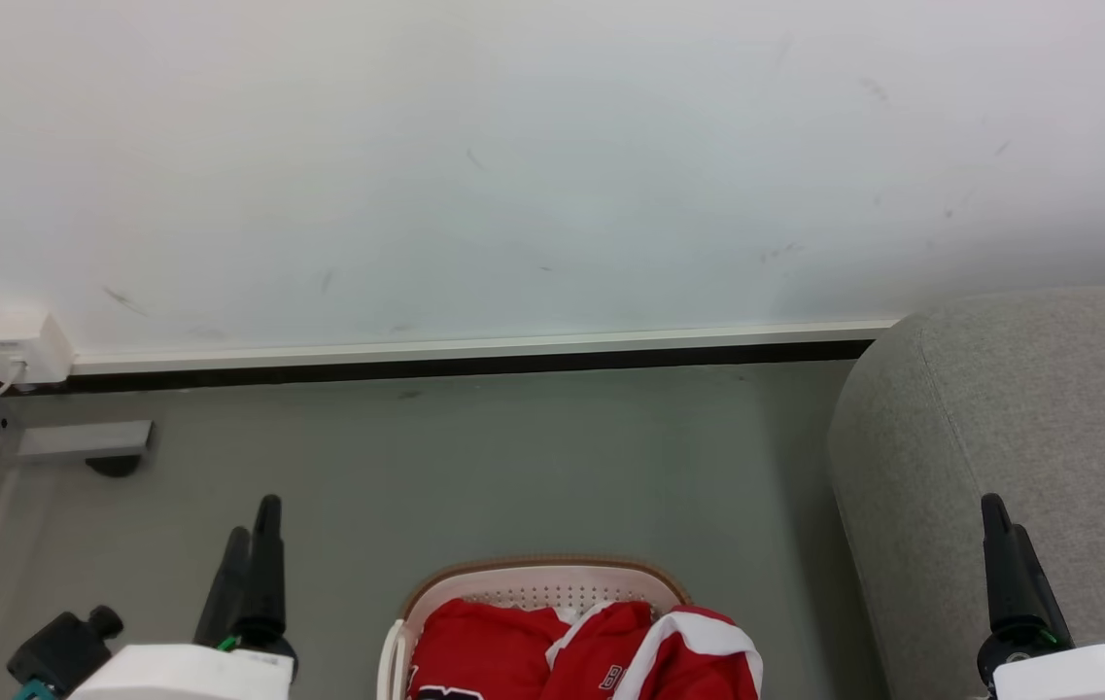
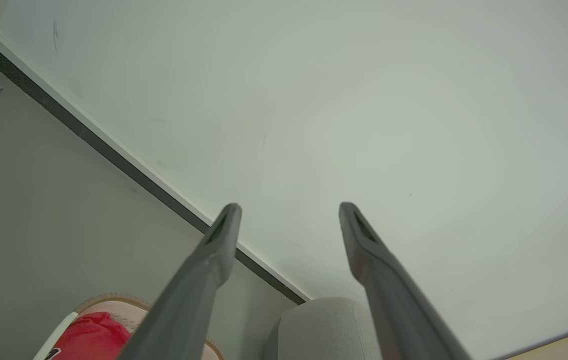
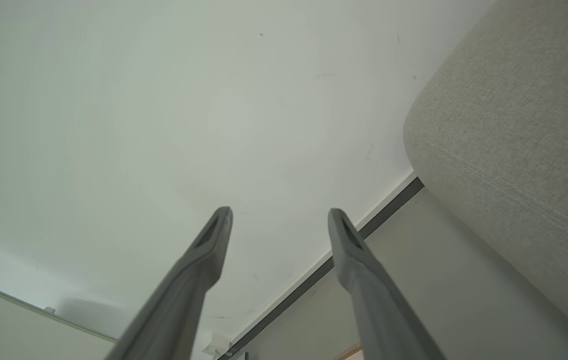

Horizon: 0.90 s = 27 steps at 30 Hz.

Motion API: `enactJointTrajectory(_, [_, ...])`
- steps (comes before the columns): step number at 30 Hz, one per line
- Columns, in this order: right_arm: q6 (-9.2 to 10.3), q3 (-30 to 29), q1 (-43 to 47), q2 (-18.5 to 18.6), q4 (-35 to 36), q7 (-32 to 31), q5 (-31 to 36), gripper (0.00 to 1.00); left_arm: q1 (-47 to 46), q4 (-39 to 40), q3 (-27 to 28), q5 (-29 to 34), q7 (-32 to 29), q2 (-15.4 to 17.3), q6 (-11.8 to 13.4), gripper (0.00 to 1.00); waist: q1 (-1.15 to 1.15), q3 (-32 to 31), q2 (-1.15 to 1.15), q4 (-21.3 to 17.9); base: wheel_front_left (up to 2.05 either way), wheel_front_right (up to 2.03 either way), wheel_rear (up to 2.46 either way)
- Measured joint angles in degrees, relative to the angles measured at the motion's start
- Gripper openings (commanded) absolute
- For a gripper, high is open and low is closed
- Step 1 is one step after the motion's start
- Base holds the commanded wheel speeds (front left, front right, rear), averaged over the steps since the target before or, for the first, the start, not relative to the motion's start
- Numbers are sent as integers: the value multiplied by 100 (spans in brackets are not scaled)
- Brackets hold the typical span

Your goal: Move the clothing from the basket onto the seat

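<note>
At floor centre, head view: basket (image 1: 542,586) holds clothing (image 1: 484,647); seat (image 1: 1048,408) stands to its right; bare floor (image 1: 513,457) runs to wall (image 1: 513,175).
Left wrist view: left gripper (image 2: 289,207) fingers apart.
Right wrist view: right gripper (image 3: 280,211) fingers apart, seat edge near.

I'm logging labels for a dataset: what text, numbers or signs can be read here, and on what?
Small mark on the red clothing in the basket; too small to read surely.
Black lettering at the clothing's lower left: cut off, unreadable.
Wall socket: faint marking, too small to read.
</note>
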State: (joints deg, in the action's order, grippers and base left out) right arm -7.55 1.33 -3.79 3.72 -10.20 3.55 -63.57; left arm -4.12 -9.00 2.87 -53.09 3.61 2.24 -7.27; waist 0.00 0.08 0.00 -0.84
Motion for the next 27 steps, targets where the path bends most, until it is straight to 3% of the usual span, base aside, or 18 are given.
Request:
enactJointTrajectory(12, [0, 249, -21, 171, -65, 208, 1755, 100, 51, 24, -164, 1291, 203, 4, 178, 100, 0, -18, 0, -25, 0, 0, 0])
enactJointTrajectory(27, [0, 314, -58, 142, -267, 460, 3060, 100, 99, -33, -247, 2354, 457, 24, 310, 100, 0, -70, 0, -68, 0, 0, 0])
